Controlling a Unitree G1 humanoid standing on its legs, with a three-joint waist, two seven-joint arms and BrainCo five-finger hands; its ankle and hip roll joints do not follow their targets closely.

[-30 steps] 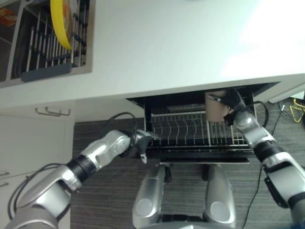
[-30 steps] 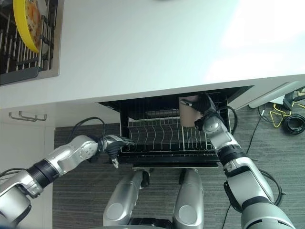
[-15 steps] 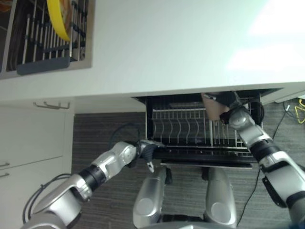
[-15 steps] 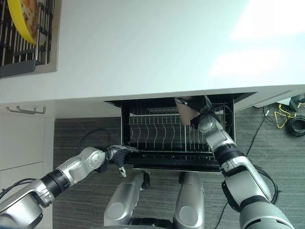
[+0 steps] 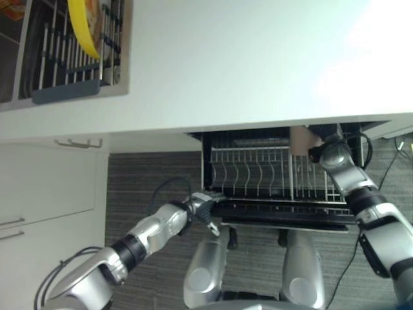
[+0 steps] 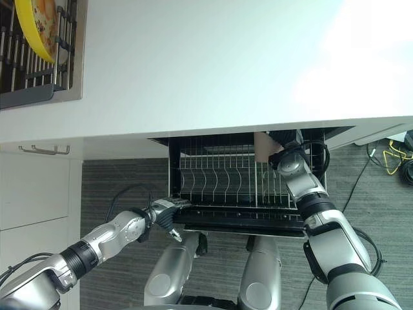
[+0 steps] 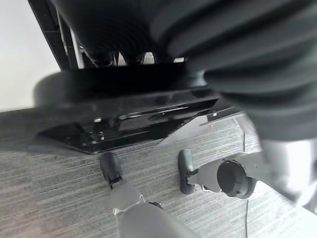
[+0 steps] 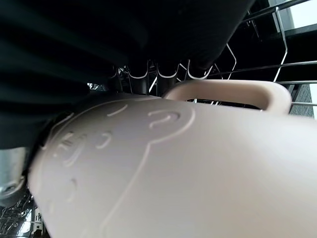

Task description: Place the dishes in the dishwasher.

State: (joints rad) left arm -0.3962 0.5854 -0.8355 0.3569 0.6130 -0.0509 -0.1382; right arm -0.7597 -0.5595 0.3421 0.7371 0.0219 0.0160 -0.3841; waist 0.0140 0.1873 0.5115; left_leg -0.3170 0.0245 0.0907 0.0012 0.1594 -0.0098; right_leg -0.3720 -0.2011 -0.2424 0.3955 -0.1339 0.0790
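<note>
Holding a beige mug [image 6: 265, 147] at the far right of the pulled-out dishwasher rack [image 6: 219, 184], under the edge of the white countertop [image 6: 206, 64]; right hand [image 6: 288, 143] clasped around the mug body, fingers curled over it in the right wrist view; mug handle [image 8: 233, 93] and embossed relief on the mug wall [image 8: 148, 163] visible there, with the wire tines [image 8: 277, 54] of the rack just beyond.

Positioned at about 1 o'clock from the rack centre, partly tucked beneath the countertop lip; contact between mug and tines cannot be told.

Resting at the front left corner of the rack, about 8 o'clock from its centre, left hand [image 6: 166, 212]; fingers against the dark front edge of the dishwasher drawer [image 5: 284, 213]; hand open and holding nothing, fingers hidden behind the dark cover and the drawer edge in the left wrist view.

Standing upright in the dish drying rack [image 5: 64, 58] set in the sink at 10 o'clock on the countertop, a yellow plate [image 5: 84, 29]; well apart from the dishwasher.

Fitted below the sink, white cabinet fronts [image 5: 45, 187] with a metal handle [image 5: 80, 143]; grey striped floor [image 5: 148, 187] beside them.
</note>
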